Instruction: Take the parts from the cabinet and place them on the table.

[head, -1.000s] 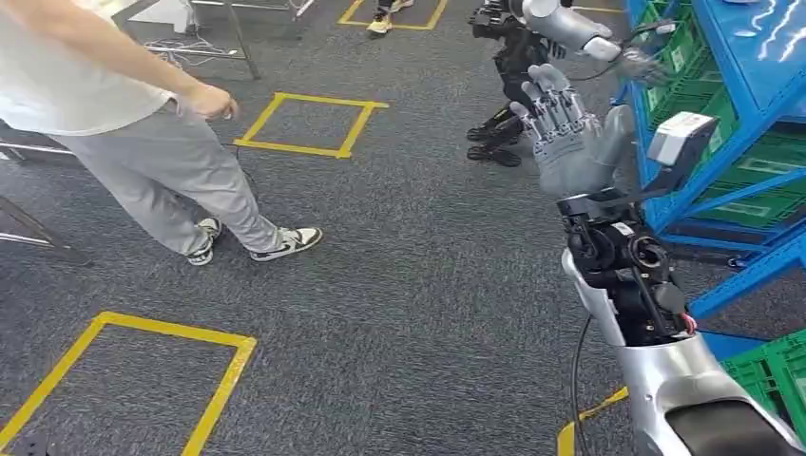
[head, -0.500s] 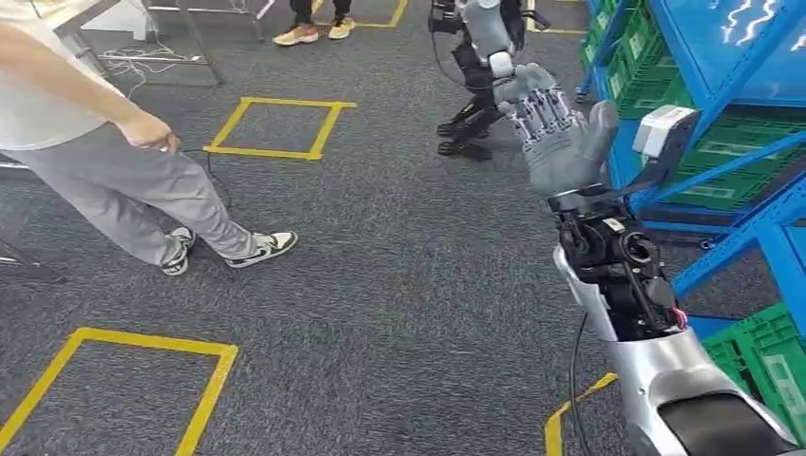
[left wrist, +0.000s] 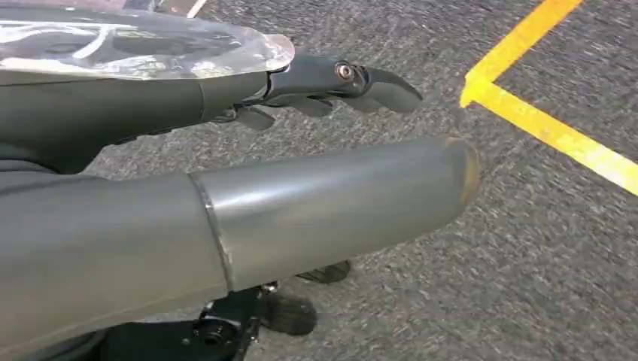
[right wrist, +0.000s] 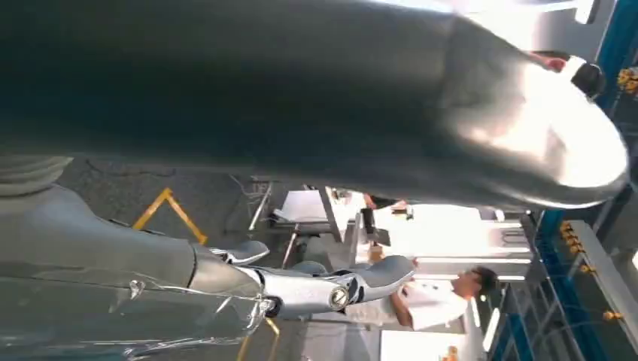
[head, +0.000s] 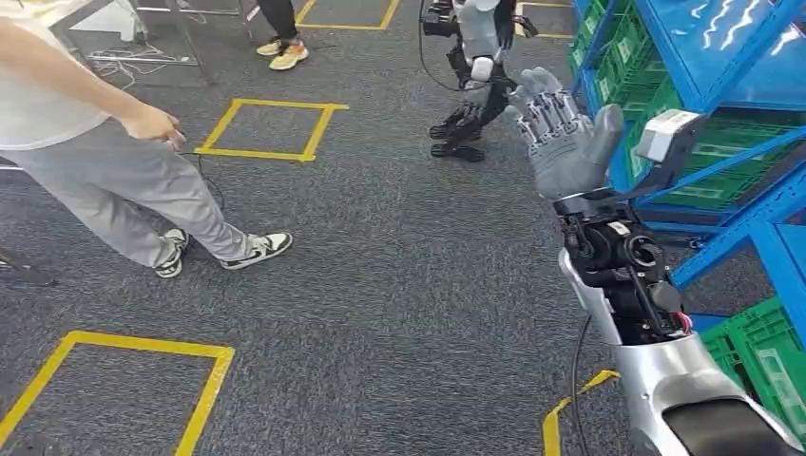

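Raising its right hand beside the blue cabinet — fingers spread, holding nothing.
Fingertips point up and away; left hand hangs over carpet — grasp unclear.

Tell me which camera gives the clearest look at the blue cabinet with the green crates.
The head view: the blue cabinet stands at the right, green crates on its shelves, beyond the raised right hand. The right wrist view catches just blue uprights at one edge; the left wrist view looks at carpet.

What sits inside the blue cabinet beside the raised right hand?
Green crates fill the shelves of the blue cabinet next to the empty, spread right hand. What the crates contain is hidden by their walls and the shelves above.
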You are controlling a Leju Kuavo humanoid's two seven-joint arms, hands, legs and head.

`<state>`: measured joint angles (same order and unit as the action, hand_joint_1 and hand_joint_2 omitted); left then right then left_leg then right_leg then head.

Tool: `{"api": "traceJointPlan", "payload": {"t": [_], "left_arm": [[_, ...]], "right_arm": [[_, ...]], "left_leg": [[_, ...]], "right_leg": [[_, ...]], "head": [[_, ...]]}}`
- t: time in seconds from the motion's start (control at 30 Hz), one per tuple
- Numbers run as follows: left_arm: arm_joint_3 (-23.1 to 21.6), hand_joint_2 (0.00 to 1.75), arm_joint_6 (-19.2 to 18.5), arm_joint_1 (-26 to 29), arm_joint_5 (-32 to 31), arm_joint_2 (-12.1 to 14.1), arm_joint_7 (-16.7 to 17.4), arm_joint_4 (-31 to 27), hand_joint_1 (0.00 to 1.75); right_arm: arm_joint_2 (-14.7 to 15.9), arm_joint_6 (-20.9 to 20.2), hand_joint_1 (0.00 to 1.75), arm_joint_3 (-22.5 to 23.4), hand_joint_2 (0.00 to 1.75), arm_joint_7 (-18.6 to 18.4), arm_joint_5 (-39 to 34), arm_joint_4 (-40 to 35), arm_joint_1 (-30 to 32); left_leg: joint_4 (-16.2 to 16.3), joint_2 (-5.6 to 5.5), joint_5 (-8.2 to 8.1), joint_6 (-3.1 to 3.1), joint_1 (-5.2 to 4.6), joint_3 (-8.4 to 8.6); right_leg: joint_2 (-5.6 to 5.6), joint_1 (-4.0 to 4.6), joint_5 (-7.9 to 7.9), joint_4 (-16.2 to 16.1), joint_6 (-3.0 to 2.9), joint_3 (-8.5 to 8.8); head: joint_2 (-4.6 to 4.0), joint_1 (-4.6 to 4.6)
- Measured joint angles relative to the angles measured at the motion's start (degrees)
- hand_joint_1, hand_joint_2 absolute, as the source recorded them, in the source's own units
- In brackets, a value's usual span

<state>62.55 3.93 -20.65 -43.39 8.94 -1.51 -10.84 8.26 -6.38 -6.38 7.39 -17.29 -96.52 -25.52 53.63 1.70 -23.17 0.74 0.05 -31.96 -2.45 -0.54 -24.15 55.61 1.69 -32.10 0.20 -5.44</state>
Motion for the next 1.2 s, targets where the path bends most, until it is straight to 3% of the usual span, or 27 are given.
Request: {"api": "traceJointPlan", "payload": {"t": [0.03,0.17,0.2,0.23,0.3,0.33,0.37,0.4,0.47,0.5,0.53,0.6,0.67,0.7,0.73,0.77,0.8,0.83,0.87,0.9,0.93,0.97,1.0,1.03,1.07,1.17,1.2], "left_arm": [[0.0,0.00,0.0,0.0,0.0,0.0,0.0,0.0,0.00],[0.0,0.00,0.0,0.1,0.0,0.1,0.0,0.0,0.00],[0.0,0.00,0.0,0.0,0.0,0.0,0.0,0.0,0.00],[0.0,0.00,0.0,-0.1,0.0,0.0,0.0,0.0,0.00],[0.0,0.00,0.0,0.0,0.0,0.0,0.0,0.0,0.00],[0.0,0.00,0.0,0.2,0.0,0.0,0.0,0.0,0.00],[0.0,0.00,0.0,0.4,0.0,-0.1,0.0,0.0,0.00],[0.0,0.00,0.0,0.5,0.0,-0.1,0.0,0.0,0.00],[0.0,0.00,0.0,0.4,0.0,-0.1,0.0,0.0,0.00],[0.0,0.00,0.0,0.3,0.0,0.0,0.0,0.0,0.00],[0.0,0.00,0.0,0.1,0.0,0.0,0.0,0.0,0.00],[0.0,0.00,0.0,0.3,0.0,0.0,0.0,0.0,0.00],[0.0,0.00,0.0,0.2,0.0,0.0,0.0,0.0,0.00],[0.0,0.00,0.0,0.0,0.0,-0.1,0.0,0.0,0.00],[0.0,0.00,0.0,-0.2,0.0,-0.1,0.0,0.0,0.00],[0.0,0.00,0.0,-0.2,0.0,-0.1,0.0,0.0,0.00],[0.0,0.00,0.0,-0.1,0.0,-0.1,0.0,0.0,0.00],[0.0,0.00,0.0,0.0,0.0,-0.1,0.0,0.0,0.00],[0.0,0.00,0.0,0.1,-0.1,-0.1,-0.1,0.0,0.00],[0.0,0.00,0.0,0.2,-0.2,-0.1,-0.1,0.0,0.00],[0.0,0.00,0.0,0.2,-0.2,-0.2,-0.3,0.0,0.00],[0.0,0.00,0.0,0.1,-0.3,-0.3,-0.5,0.0,0.00],[0.0,0.00,0.0,0.2,-0.4,-0.4,-0.7,0.0,0.00],[0.0,0.00,0.0,0.2,-0.4,-0.5,-1.0,0.0,0.00],[0.0,0.00,0.0,0.3,-0.5,-0.5,-1.1,0.0,0.00],[0.0,0.00,0.0,0.6,-0.6,-0.7,-1.4,0.0,0.00],[0.0,0.00,0.0,0.5,-0.6,-0.7,-1.4,0.0,0.00]], "right_arm": [[0.0,0.0,0.00,0.0,0.00,0.0,0.0,0.0,-0.2],[0.0,-0.2,0.00,0.0,0.00,0.0,-0.2,0.2,-0.2],[0.0,-0.2,0.00,0.0,0.00,0.1,-0.2,0.2,-0.3],[0.0,-0.2,0.00,0.0,0.00,0.1,-0.2,0.2,-0.4],[0.0,-0.2,0.00,0.0,0.00,0.1,-0.3,0.3,-0.4],[0.0,-0.2,0.00,0.0,0.00,0.1,-0.3,0.5,-0.4],[0.0,-0.2,0.00,0.0,0.00,0.1,-0.3,0.6,-0.4],[0.0,-0.2,0.00,0.0,0.00,0.1,-0.3,0.7,-0.3],[0.0,-0.2,0.00,0.0,0.00,0.1,-0.3,0.7,-0.4],[0.0,-0.2,0.00,0.0,0.00,0.1,-0.3,0.7,-0.4],[0.0,-0.2,0.00,0.0,0.00,0.2,-0.4,0.7,-0.5],[0.0,-0.2,0.00,0.0,0.00,0.2,-0.4,0.7,-0.6],[0.0,-0.2,0.00,0.0,0.00,0.2,-0.4,0.7,-0.5],[0.0,-0.2,0.00,0.1,0.00,0.2,-0.4,0.7,-0.5],[0.0,-0.2,0.00,0.1,0.00,0.2,-0.4,0.7,-0.6],[0.0,-0.2,0.00,0.1,0.00,0.2,-0.4,0.8,-0.7],[0.0,-0.2,0.00,0.0,0.00,0.2,-0.4,0.8,-0.6],[0.0,-0.2,0.00,0.0,0.00,0.2,-0.4,0.9,-0.4],[0.0,-0.2,0.00,0.0,0.00,0.2,-0.4,1.1,-0.4],[0.0,-0.2,0.00,0.0,0.00,0.2,-0.4,1.2,-0.3],[0.0,-0.2,0.00,0.0,0.00,0.1,-0.4,1.3,-0.3],[0.0,-0.3,0.00,0.1,0.00,0.0,-0.5,1.2,-0.2],[0.0,-0.3,0.00,0.1,0.00,-0.2,-0.7,1.0,0.0],[0.0,-0.3,0.00,0.2,0.00,-0.4,-0.9,0.6,0.3],[0.0,-0.3,0.00,0.3,0.00,-0.7,-1.0,0.0,0.8],[0.3,-0.3,0.00,0.9,0.00,-1.1,-1.3,-1.2,3.2],[0.3,-0.3,0.00,0.9,0.00,-1.1,-1.4,-1.7,3.5]], "left_leg": [[0.5,0.11,-0.13,-0.26,-0.38,-0.32],[0.5,1.57,-0.20,-1.32,-0.31,-0.49],[1.6,0.47,-1.24,-1.69,0.01,-0.74],[4.6,-0.52,-3.20,-1.94,0.01,-2.19],[15.3,-1.28,-8.07,-2.26,0.08,-7.47],[19.3,-1.33,-9.16,-2.29,0.09,-9.56],[20.6,-1.34,-8.93,-2.26,0.11,-10.32],[18.8,-1.36,-7.40,-2.14,0.16,-9.57],[8.7,-2.28,-2.23,-1.80,0.38,-4.27],[3.4,-4.16,-0.18,-1.56,0.52,-1.46],[0.7,-6.63,-0.74,-1.30,0.66,-0.05],[0.6,-5.01,-0.64,-1.14,0.32,-0.22],[0.2,-3.69,-0.39,-0.42,0.37,0.03],[-0.2,-2.83,-0.09,-0.03,0.71,0.21],[-0.3,-2.39,-0.10,0.09,0.52,0.32],[-0.3,-1.76,-0.20,0.38,0.44,0.32],[-0.3,-1.06,-0.23,0.44,0.30,0.31],[-0.2,-0.37,-0.31,0.55,0.23,0.27],[-0.2,0.36,-0.35,0.57,0.18,0.28],[-0.2,1.01,-0.39,0.58,0.16,0.32],[-0.2,1.65,-0.47,0.50,0.16,0.36],[-0.2,2.34,-0.61,0.35,0.16,0.55],[-0.1,2.93,-0.82,0.11,0.13,0.83],[0.1,3.36,-1.08,-0.24,-0.35,0.94],[0.3,3.91,-1.21,-0.42,-0.43,0.88],[0.2,6.31,-1.34,-0.98,-0.44,1.13],[0.8,5.62,-2.14,-1.48,-0.28,1.00]], "right_leg": [[-0.04,0.50,-0.36,-1.1,-0.34,0.59],[1.72,0.35,0.38,-1.2,-2.05,0.83],[1.97,0.18,0.54,-1.4,-2.32,0.84],[2.30,0.17,0.66,-1.4,-2.52,0.70],[3.20,0.19,0.83,-1.4,-2.86,0.28],[3.76,0.20,0.93,-1.4,-2.95,0.10],[4.32,0.20,1.00,-1.4,-2.95,-0.04],[4.93,0.19,1.12,-1.4,-2.88,-0.09],[6.25,0.19,1.28,-1.3,-2.64,-0.08],[6.78,0.16,1.36,-1.3,-2.50,-0.08],[7.28,0.47,1.40,-1.2,-2.16,-0.51],[8.53,0.05,1.71,-1.2,-1.49,-0.87],[9.93,0.02,2.01,-1.5,-0.63,-1.12],[9.09,-0.16,1.48,-0.8,-0.57,-1.49],[6.20,0.33,-0.30,1.6,-0.38,-2.71],[4.37,0.25,-3.01,6.4,-0.25,-4.80],[3.53,0.16,-5.42,11.8,-0.09,-7.18],[3.20,0.10,-6.85,15.9,0.03,-9.01],[3.01,0.04,-6.95,17.8,0.04,-9.73],[2.86,-0.03,-5.95,16.7,0.08,-9.08],[2.59,-0.04,-4.03,13.4,0.05,-7.35],[1.80,-0.02,-1.42,7.8,-0.06,-4.38],[-0.36,0.08,0.70,2.4,-0.28,-1.37],[-2.33,0.84,0.04,-0.4,-0.21,0.01],[-1.69,0.75,-0.09,-1.2,-1.08,0.19],[0.69,0.87,0.32,-1.2,-2.01,0.38],[1.42,0.41,0.60,-1.6,-2.41,0.70]], "head": [[0.00,-0.11],[0.00,0.33],[0.00,0.55],[0.00,0.77],[0.00,0.96],[0.00,0.96],[0.00,0.96],[0.00,0.96],[0.00,1.01],[0.00,1.01],[0.00,1.07],[0.00,0.88],[0.00,0.90],[0.00,0.92],[0.00,0.68],[0.00,0.16],[0.00,0.11],[0.00,0.13],[0.00,0.04],[0.00,0.02],[0.00,-0.02],[0.00,-0.11],[0.00,-0.20],[0.00,-0.26],[0.00,-0.07],[0.00,0.18],[0.00,0.15]]}}
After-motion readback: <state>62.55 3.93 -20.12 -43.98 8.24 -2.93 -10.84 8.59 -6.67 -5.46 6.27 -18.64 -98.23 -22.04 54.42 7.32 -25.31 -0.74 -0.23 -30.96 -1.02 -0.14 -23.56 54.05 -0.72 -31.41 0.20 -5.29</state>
